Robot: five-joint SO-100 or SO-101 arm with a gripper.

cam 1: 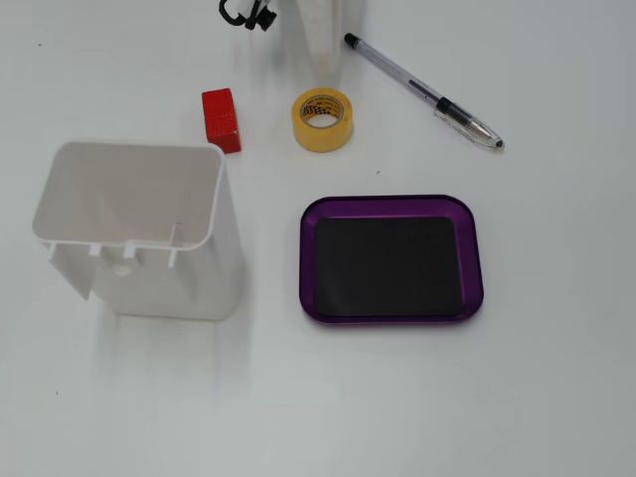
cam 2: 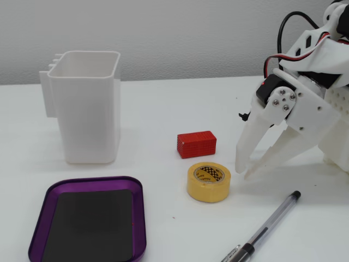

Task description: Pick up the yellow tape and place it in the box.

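The yellow tape [cam 1: 323, 119] [cam 2: 208, 182] lies flat on the white table, its tan core with dark print facing up. The box, a shallow purple tray [cam 1: 391, 204] [cam 2: 140, 218] with a black base, holds nothing. It sits at the near left in a fixed view and below the tape in the other. My white gripper [cam 2: 243, 172] points down at the table just right of the tape, not touching it. Its fingertips are together with nothing between them. Seen from above, the gripper [cam 1: 323, 60] is a pale shape just behind the tape.
A red block [cam 1: 222, 120] [cam 2: 196, 144] lies beside the tape. A tall white container [cam 1: 134, 229] [cam 2: 87, 109] stands open-topped near the tray. A clear pen [cam 1: 422, 91] [cam 2: 264, 232] lies on the table close to the gripper.
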